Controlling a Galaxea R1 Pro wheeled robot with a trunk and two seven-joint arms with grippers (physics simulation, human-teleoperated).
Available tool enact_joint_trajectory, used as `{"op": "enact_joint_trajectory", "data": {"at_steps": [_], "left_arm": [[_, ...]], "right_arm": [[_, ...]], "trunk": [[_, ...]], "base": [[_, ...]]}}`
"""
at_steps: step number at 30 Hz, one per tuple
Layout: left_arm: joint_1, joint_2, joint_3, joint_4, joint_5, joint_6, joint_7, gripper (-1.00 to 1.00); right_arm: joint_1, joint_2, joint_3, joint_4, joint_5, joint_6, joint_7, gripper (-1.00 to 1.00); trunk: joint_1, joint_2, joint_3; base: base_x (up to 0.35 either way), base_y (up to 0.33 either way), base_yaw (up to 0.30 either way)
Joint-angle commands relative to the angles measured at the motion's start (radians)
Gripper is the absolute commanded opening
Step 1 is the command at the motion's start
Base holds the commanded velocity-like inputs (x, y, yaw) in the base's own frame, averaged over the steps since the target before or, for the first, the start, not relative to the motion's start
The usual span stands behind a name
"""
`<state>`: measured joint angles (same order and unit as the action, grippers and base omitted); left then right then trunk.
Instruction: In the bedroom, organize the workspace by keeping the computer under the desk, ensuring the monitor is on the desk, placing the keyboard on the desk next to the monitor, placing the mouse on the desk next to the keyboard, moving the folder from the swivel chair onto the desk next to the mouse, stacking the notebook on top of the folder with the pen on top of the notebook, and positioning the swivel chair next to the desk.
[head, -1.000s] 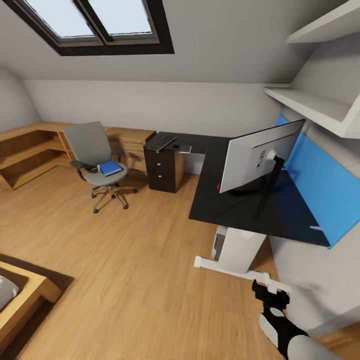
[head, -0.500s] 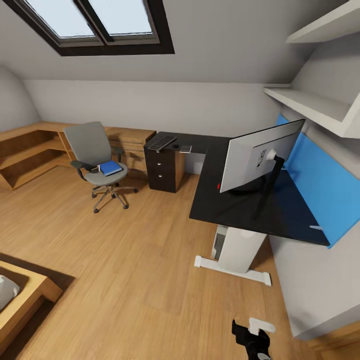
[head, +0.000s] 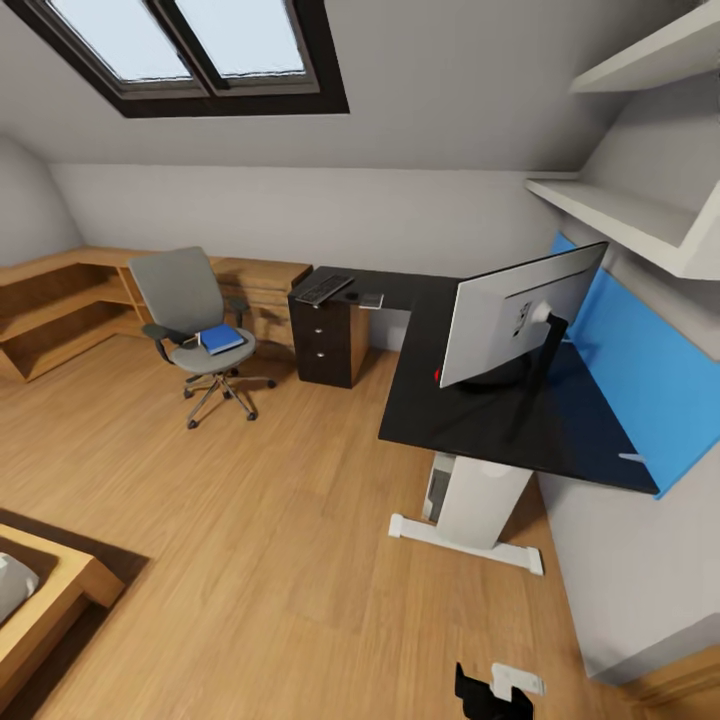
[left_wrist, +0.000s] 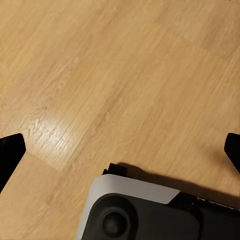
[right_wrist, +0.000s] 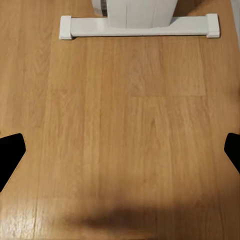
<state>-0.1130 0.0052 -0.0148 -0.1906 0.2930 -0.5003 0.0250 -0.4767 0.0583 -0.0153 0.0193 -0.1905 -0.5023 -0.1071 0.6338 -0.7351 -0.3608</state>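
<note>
Lower in the head view than a second ago, the right end effector (head: 492, 692) has dropped from beside the white bench foot to the bottom edge, where only its dark fingertips and a small white part show over the wooden floor (head: 250, 520). In the right wrist view its two black fingertips (right_wrist: 10, 152) stand far apart at the picture's sides, so it is open and empty, with the white foot (right_wrist: 140, 26) of the bench ahead of it on the floor. The left end effector (left_wrist: 120, 155) is likewise spread wide and empty above bare floorboards, with a grey and black part of the robot (left_wrist: 145, 210) below it. Ahead of the right end effector stands the bench (head: 470, 400), with the monitor (head: 520, 315) upright on its near wing, seen from behind. Farther off, on the bench's far wing above the drawer unit (head: 325, 345), lie the keyboard (head: 323, 288) and, just beside it, a small grey notebook (head: 371, 299). Well apart from both end effectors, the swivel chair (head: 195, 330) stands away from the bench with the blue folder (head: 221, 338) lying on its seat.
</note>
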Motion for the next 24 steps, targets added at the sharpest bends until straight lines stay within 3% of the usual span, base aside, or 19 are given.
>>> {"op": "enact_joint_trajectory", "data": {"at_steps": [1,19,24], "left_arm": [[-0.001,0.000,-0.002,0.000,0.001,-0.003,0.003,1.00],[-0.001,0.001,-0.002,0.000,-0.001,-0.003,0.003,1.00],[-0.001,0.000,-0.003,0.000,-0.001,-0.001,0.007,1.00]], "right_arm": [[0.001,0.003,-0.001,0.002,-0.003,-0.011,0.000,1.00],[0.018,0.016,-0.002,0.001,-0.004,-0.034,-0.001,1.00],[0.018,0.014,-0.002,0.001,-0.004,-0.033,0.000,1.00]], "trunk": [[0.000,-0.001,0.000],[0.000,-0.001,0.029],[0.000,-0.001,0.029]], "base": [[0.000,0.000,0.000],[0.000,0.000,0.000],[0.000,0.183,-0.074]]}}
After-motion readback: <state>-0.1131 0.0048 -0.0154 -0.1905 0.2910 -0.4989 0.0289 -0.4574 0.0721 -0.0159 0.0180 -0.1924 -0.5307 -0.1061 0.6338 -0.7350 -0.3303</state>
